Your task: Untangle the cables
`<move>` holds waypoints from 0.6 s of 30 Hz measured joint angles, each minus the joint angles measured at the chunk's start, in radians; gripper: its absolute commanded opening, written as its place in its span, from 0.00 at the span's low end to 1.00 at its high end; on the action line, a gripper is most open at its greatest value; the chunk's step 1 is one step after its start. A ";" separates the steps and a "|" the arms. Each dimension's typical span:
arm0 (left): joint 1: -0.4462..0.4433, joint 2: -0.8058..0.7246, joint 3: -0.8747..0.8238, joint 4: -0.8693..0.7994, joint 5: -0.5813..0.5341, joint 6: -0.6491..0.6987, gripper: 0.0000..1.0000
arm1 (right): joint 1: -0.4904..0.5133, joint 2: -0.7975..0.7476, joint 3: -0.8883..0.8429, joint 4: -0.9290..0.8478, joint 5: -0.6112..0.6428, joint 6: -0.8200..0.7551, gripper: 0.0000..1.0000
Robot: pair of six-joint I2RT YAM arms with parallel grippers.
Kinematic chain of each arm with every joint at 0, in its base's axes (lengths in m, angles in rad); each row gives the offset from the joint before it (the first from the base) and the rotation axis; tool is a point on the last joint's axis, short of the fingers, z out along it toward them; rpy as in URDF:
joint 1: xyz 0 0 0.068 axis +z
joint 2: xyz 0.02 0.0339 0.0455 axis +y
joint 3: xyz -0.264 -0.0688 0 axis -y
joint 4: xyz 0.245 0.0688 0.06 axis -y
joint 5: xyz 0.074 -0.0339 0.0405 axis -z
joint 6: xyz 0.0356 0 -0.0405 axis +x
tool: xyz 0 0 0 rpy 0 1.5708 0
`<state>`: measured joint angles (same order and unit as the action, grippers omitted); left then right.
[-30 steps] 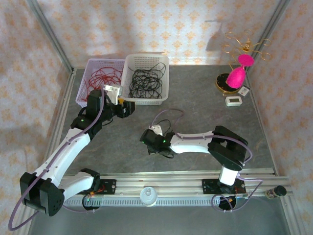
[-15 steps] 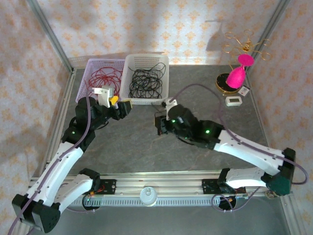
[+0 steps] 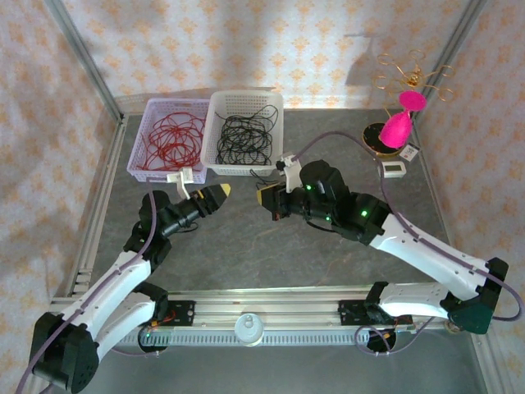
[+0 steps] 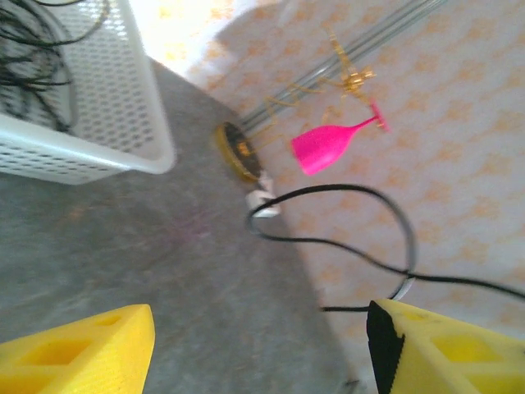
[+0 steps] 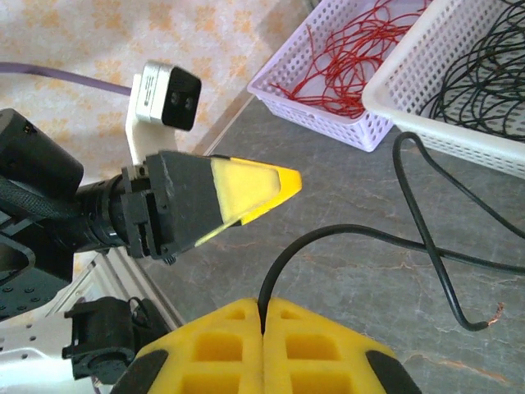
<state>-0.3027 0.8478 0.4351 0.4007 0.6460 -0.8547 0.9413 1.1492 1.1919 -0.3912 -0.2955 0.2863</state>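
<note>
Right end effector (image 5: 262, 316) clamps black cable (image 5: 430, 250); left end effector (image 4: 261, 322) gapes.

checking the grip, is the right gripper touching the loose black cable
Touching. In the right wrist view the right gripper is shut, with the black cable pinched between its yellow fingertips.

Two baskets stood touching, side by side, at the far left of the table (image 3: 328, 263). The left basket (image 3: 136, 164) held a first cable coil (image 3: 172, 135); the right basket (image 3: 246, 169) held a second cable coil (image 3: 244, 138). In front of them the left gripper (image 3: 215, 194) and right gripper (image 3: 264, 197) faced each other, near but apart. A loose cable (image 5: 353, 231) lay before the right basket, running into the right gripper. At the far right, a stand (image 3: 379, 144) bore a glass (image 3: 398, 125), with a small device (image 3: 392, 169) just in front.
</note>
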 measured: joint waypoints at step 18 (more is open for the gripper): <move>-0.124 0.266 -0.032 0.324 -0.025 -0.059 0.65 | 0.000 0.032 -0.014 0.039 -0.072 0.005 0.00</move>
<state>-0.4271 1.1133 0.4034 0.7250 0.6209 -0.9138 0.9413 1.1809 1.1778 -0.3519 -0.3679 0.2913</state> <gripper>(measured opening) 0.652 0.061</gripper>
